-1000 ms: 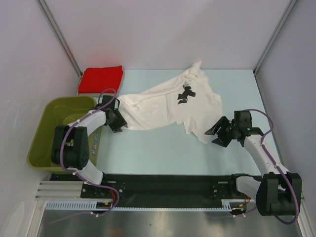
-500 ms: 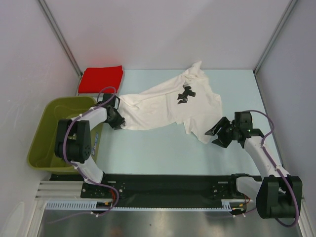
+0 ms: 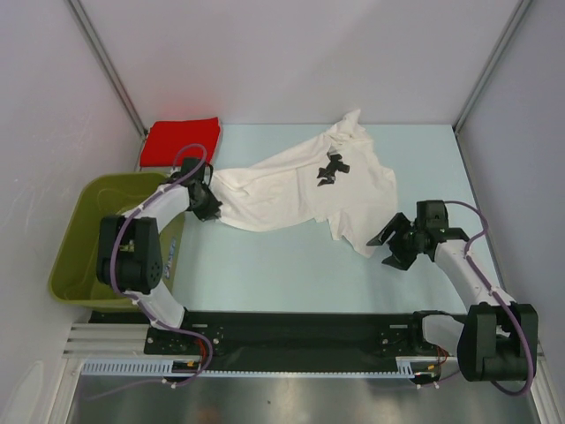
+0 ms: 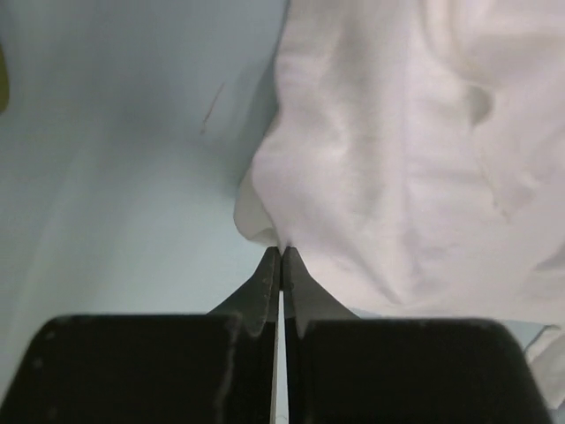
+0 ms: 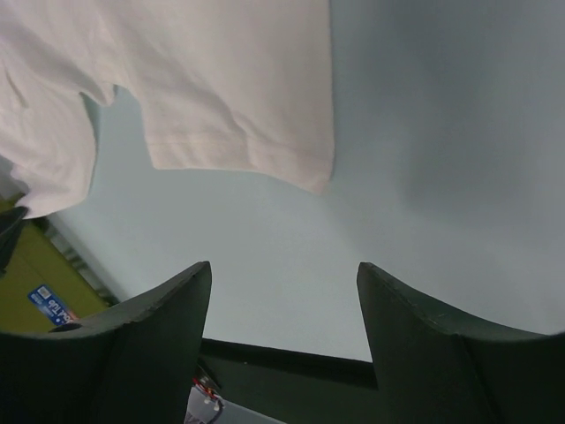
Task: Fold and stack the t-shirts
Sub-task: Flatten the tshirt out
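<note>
The white t-shirt [image 3: 300, 181] lies crumpled across the middle of the pale blue table, its black print [image 3: 331, 168] facing up. My left gripper [image 3: 214, 210] is shut on the shirt's left edge; in the left wrist view the closed tips [image 4: 282, 256] pinch the white cloth [image 4: 397, 159]. My right gripper [image 3: 381, 246] is open and empty just right of the shirt's lower right corner, which shows in the right wrist view [image 5: 238, 115] ahead of the spread fingers [image 5: 168, 300]. The red t-shirt [image 3: 181, 140] lies folded at the back left corner.
An olive-green basket [image 3: 84, 238] stands at the left, beside the left arm. White walls with metal posts close in the table at the back and sides. The black base rail [image 3: 291, 331] runs along the near edge.
My left gripper has moved a little back with the shirt's edge. My right gripper has shifted slightly down.
</note>
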Robot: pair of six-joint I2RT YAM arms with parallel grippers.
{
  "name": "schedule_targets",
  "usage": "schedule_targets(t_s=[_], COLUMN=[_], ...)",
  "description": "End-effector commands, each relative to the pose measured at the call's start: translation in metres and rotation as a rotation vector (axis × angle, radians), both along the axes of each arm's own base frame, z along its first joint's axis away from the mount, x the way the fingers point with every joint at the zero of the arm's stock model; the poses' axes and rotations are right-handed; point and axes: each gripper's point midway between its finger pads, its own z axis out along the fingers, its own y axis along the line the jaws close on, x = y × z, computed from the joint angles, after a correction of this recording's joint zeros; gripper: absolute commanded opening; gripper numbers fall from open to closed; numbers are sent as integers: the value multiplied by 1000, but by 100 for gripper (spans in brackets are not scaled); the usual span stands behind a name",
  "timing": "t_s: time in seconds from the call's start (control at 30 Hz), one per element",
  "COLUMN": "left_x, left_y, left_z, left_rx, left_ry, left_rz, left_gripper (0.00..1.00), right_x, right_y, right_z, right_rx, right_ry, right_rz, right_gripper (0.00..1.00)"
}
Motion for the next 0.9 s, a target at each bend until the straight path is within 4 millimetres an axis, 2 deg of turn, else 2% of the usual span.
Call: schedule_targets(t_s=[0.0, 0.13, 0.27, 0.37, 0.43, 0.5, 0.6, 0.77, 0.87], left_x=[22, 13, 5, 2, -1, -1, -3, -6, -8], left_y=[-10, -26, -37, -38, -37, -37, -40, -49, -52], left_z=[65, 76, 92, 109, 116, 125, 130, 122, 115], left_rx=[38, 13, -10, -3, 1, 8, 15, -5, -17], left_ry=[-170, -185, -217, -266, -284, -312, -322, -297, -280], left_rz=[-101, -171, -208, -222, -230, -254, -323, -419, -450], left_gripper=[0, 0, 0, 0, 0, 0, 0, 0, 0], right_x=[-17, -21, -10, -3, -1, -3, 3, 20, 16], right_y=[-6, -7, -7, -17, -20, -22, -13, -4, -5], right_z=[-17, -24, -21, -25, -29, -35, -40, -42, -51], right_rx=[-32, -36, -42, -51, -59, -53, 16, 64, 56], right_ry=[107, 119, 83, 84, 89, 112, 89, 21, 49], right_rz=[-17, -10, -4, -32, -42, -71, -108, -139, -157], right_gripper=[74, 71, 67, 64, 54, 54, 54, 55, 54])
